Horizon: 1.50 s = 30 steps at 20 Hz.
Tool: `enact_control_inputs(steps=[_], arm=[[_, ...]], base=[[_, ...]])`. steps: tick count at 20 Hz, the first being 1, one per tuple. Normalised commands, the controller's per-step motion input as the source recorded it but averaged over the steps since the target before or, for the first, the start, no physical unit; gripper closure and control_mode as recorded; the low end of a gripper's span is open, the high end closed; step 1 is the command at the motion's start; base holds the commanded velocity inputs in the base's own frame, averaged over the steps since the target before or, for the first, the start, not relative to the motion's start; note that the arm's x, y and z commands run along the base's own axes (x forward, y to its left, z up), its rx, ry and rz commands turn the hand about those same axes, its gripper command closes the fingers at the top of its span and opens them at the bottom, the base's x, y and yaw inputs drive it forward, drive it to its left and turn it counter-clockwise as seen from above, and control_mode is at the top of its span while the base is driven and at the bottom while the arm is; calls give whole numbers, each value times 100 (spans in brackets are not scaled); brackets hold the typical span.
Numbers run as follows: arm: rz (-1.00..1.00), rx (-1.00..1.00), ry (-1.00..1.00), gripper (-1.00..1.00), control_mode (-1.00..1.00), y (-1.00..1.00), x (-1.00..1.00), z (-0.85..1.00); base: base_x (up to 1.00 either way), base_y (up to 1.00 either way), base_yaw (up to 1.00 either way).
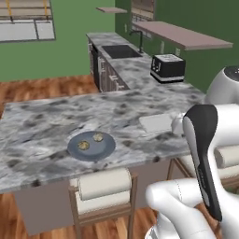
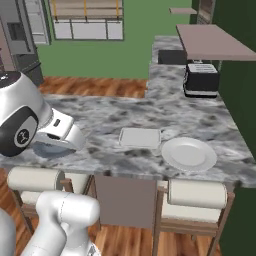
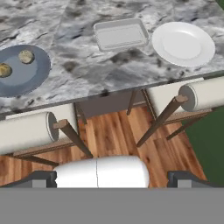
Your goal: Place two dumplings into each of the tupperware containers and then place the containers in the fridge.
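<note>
Two golden-brown dumplings (image 1: 83, 145) (image 1: 98, 137) lie on a round blue-grey plate (image 1: 106, 150) on the marble island. In the hand view the dumplings (image 3: 26, 56) sit at the upper left. One translucent tupperware container (image 1: 156, 123) (image 2: 140, 137) (image 3: 120, 34) rests empty on the counter, right of that plate. My gripper (image 3: 112, 179) is open, its dark fingertips (image 3: 41, 178) set wide apart, holding nothing. It hangs back from the counter's near edge, above the stools, apart from both dumplings and container. A tall grey fridge (image 2: 17, 40) stands across the room at the back left, partly cut off.
A round white plate (image 2: 189, 153) (image 3: 183, 43) lies right of the container. A black-and-white toaster (image 1: 167, 67) (image 2: 201, 79) stands on the far counter near a sink (image 1: 120, 51). Cushioned wooden stools (image 1: 103, 186) (image 2: 195, 197) stand under the island's near edge.
</note>
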Motion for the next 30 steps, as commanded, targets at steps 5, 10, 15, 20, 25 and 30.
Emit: enact_control_inputs(steps=[5, 10, 15, 20, 25, 30], arm=[[0, 0, 0, -100, 100, 0, 0, 0], [0, 0, 0, -100, 100, 0, 0, 0], [0, 0, 0, -100, 100, 0, 0, 0], [0, 0, 0, -100, 100, 0, 0, 0], [0, 0, 0, -100, 100, 0, 0, 0], [0, 0, 0, -100, 100, 0, 0, 0]], base=[[40, -30, 13], [58, -14, 11], [32, -31, 9], [14, -42, 3], [56, -11, 5], [75, 0, 5]])
